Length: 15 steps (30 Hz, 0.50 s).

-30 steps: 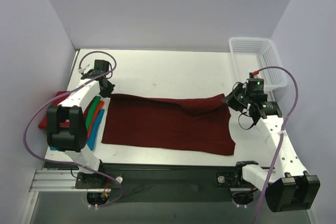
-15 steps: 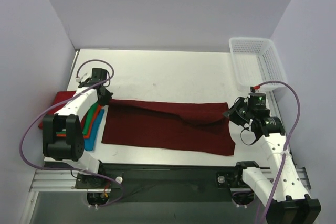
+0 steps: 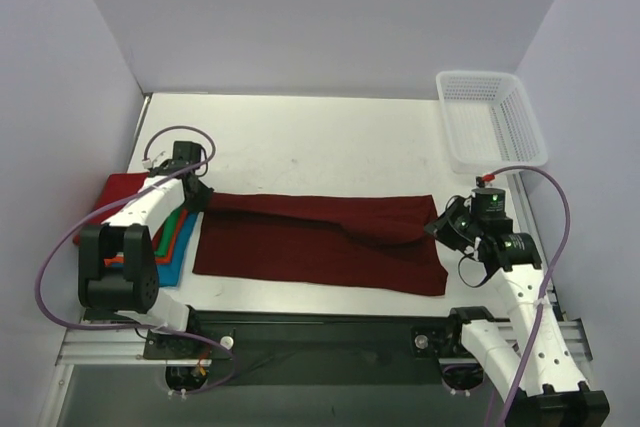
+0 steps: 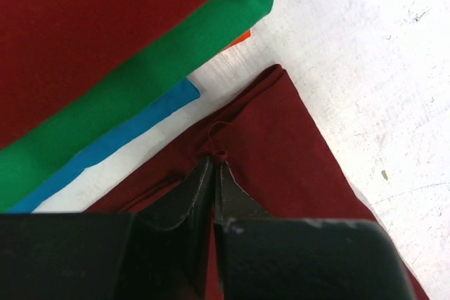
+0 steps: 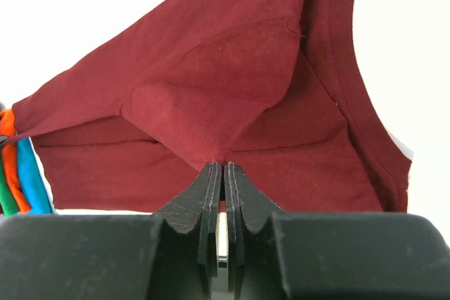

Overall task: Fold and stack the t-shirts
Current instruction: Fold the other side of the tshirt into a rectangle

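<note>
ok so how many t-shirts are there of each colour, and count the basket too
dark maroon t-shirt: 1
red t-shirt: 1
green t-shirt: 1
blue t-shirt: 1
orange t-shirt: 1
white mesh basket: 1
total: 6 (5 t-shirts and 1 basket)

A white plastic mesh basket [image 3: 520, 117] stands at the far right corner of the white desk [image 3: 320, 137], its right side close to the right wall [image 3: 600, 67]. Plain pale walls enclose the desk at the back [image 3: 330, 17] and on the left [image 3: 50, 97] as well. The left wrist view shows faint grey scuffs [image 4: 415, 15] and a small dark speck [image 4: 383, 173] on the desktop. A silver metal rail [image 3: 100, 347] runs along the near edge.
</note>
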{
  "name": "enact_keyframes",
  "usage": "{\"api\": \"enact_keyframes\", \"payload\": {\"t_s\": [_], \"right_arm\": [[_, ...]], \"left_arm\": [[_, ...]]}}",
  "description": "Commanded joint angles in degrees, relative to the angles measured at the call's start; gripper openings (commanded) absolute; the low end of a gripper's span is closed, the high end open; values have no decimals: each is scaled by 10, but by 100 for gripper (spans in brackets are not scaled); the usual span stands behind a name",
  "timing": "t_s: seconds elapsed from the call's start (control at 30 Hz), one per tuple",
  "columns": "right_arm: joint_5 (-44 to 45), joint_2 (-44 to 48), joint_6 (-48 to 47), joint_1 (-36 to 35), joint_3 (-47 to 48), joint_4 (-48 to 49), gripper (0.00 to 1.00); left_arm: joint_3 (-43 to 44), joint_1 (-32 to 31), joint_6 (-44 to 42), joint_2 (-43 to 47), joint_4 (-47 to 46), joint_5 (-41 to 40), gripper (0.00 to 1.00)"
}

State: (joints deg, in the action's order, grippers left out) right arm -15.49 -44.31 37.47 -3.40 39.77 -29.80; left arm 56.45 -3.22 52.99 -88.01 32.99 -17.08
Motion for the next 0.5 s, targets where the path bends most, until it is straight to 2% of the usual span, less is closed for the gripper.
{"api": "enact_keyframes", "payload": {"t_s": [0.0,0.47], "right_arm": [[9,12,-6,3,11,-25,1],[19,30,-15,3,5,-54,2]], "left_arm": [[0,8,-3,28,-21,-3,0],[-34,8,-4,53,-13,-8,0]]}}
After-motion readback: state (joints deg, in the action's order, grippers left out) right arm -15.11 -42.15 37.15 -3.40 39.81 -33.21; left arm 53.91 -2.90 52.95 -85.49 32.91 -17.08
